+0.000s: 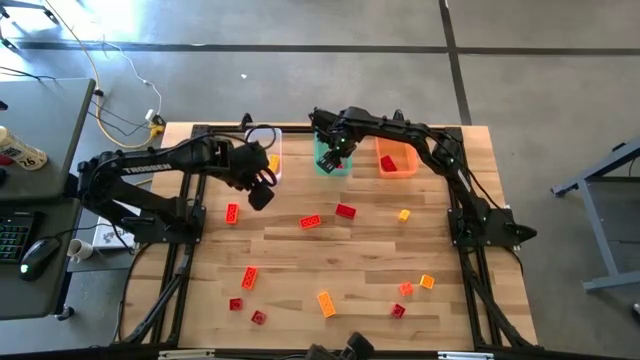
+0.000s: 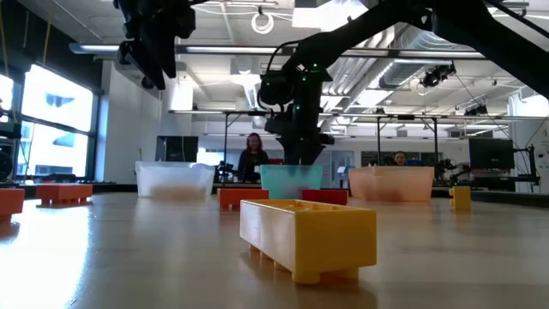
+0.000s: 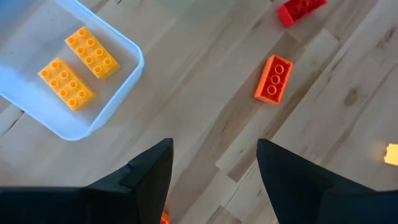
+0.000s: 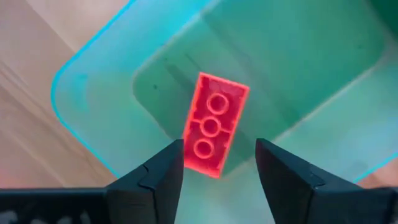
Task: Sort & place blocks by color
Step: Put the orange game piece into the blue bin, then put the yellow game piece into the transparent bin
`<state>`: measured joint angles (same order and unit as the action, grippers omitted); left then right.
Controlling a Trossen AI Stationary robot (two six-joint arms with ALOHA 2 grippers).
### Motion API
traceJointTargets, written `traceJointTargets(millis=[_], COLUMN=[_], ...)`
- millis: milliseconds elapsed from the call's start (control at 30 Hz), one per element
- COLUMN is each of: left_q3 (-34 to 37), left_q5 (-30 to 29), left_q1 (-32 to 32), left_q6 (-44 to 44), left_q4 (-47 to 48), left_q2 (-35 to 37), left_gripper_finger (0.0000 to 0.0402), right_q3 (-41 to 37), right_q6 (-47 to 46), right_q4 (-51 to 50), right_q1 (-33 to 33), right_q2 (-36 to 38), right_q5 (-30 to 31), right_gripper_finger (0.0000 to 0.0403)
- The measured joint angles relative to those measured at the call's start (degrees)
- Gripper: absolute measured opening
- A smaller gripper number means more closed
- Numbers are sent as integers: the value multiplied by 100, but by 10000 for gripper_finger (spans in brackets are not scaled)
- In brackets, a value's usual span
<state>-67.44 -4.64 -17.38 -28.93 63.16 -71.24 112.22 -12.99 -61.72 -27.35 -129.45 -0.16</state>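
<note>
Right wrist view shows the right tool (image 4: 219,163) spread above a red block (image 4: 213,124) over the teal bin (image 4: 93,118); lift straight, while the left tool (image 3: 214,163) waits wide.

Overhead and table-level views share the teal bin (image 1: 332,160).

A robotics lab in an open industrial hall: exposed ducts (image 2: 403,73), monitors (image 2: 176,148), seated people (image 2: 254,157), concrete floor (image 1: 300,80), wooden table (image 1: 300,255).

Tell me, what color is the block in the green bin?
Red block; the right wrist view shows it best.
</note>
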Motion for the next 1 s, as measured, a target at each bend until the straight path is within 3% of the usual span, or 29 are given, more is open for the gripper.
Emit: traceJointTargets(millis=[233, 467, 1000], left_q3=[0, 0, 4], left_q5=[0, -121, -353], left_q1=[154, 293, 858], left_q6=[-92, -452, -497], left_q4=[23, 560, 924], left_q2=[0, 0, 379], left_gripper_finger=[220, 219, 220], right_q3=[593, 1100, 1190], right_q6=[-256, -259, -910], right_q4=[-362, -947, -1757], right_q1=[17, 275, 1228], right_q2=[0, 2, 7], right_q5=[63, 604, 1179], right_gripper_finger=[186, 187, 188])
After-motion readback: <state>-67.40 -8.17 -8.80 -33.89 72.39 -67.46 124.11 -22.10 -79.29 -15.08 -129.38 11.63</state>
